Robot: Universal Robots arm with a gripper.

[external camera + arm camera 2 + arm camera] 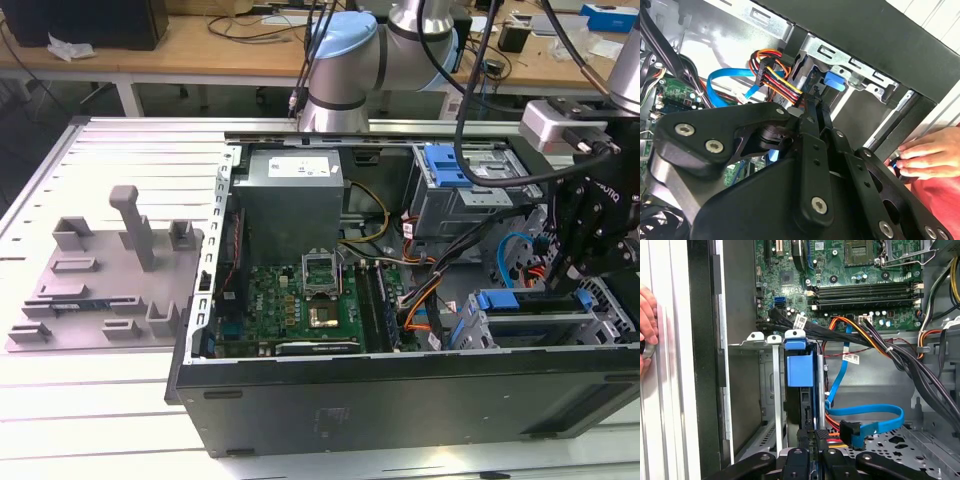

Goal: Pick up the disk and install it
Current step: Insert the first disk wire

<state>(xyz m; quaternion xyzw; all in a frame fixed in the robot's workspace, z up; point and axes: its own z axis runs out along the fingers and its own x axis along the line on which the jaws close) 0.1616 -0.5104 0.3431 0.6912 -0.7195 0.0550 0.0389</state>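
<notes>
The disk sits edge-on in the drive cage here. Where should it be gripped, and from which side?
Probably across its thin exposed edge: the disk stands between the cage's metal rails, which flank its broad faces. Come from the open side of the case, in line with the slot, where the gripper is; the blue cable crowds one flank.

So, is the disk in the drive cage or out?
In: the disk stands between the cage rails, gripper at its end. Fully seated: cannot tell.

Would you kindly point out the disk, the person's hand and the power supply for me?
disk (800,371): first wrist view, on its blue frame.
person's hand (931,153): second wrist view, mid-hand.
power supply (290,215): exterior view, on its grey side.
</notes>
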